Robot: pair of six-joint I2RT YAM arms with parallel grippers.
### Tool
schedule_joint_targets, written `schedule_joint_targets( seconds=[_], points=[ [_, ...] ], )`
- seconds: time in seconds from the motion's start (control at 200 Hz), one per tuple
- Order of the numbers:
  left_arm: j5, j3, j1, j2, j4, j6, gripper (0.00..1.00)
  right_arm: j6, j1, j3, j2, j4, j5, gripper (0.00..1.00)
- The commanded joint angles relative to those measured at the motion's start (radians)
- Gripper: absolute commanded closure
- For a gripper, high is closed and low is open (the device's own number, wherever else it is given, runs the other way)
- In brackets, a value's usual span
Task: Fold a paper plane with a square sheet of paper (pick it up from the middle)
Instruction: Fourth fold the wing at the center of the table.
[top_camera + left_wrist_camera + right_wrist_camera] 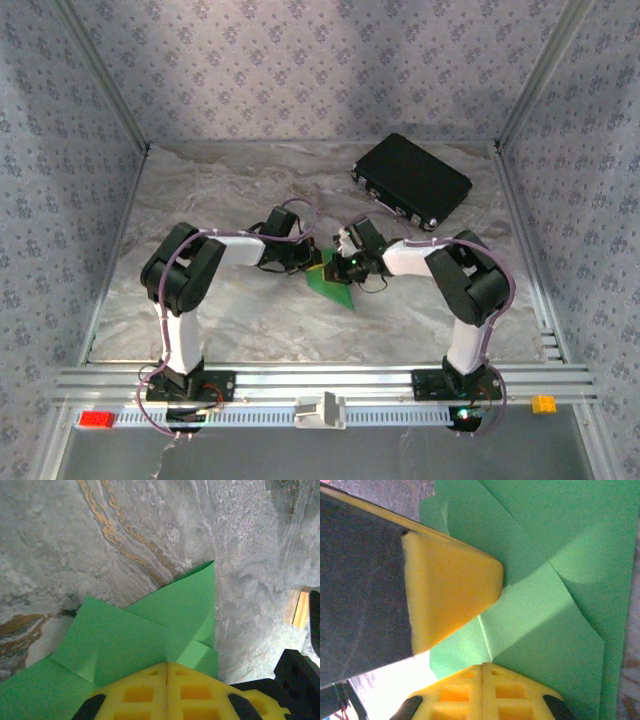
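Marbled grey table (230, 190) was seen bearing a black case (412, 182) at the far right, well apart from the work. A red block (97, 419) and an orange block (543, 404) were set on the near rail. The square sheet of paper (335, 285) (150, 630) (560, 580), bright green and creased into overlapping flaps, was held between the grippers mid-table. Both arms were bent, elbows raised, wrists turned inward over it. The left gripper (305, 262) (166, 666) was held with its pads pressed together over the sheet, and the right gripper (340, 265) (483, 666) was likewise closed. Whether paper was pinched by either could not be told. A yellow finger (450, 585) of the left gripper was laid against the sheet.
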Motion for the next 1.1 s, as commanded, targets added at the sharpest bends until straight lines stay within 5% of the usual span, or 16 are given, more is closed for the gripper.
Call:
schedule_joint_targets(
  seconds=[0.0, 1.094],
  points=[
    [-0.046, -0.028, 0.016, 0.05, -0.041, -0.001, 1.0, 0.007, 0.003, -0.065, -0.042, -0.081, 0.003, 0.95],
    [-0.041, -0.027, 0.023, 0.071, -0.034, -0.012, 1.0, 0.102, -0.035, -0.524, -0.455, -0.012, 0.006, 0.93]
  ],
)
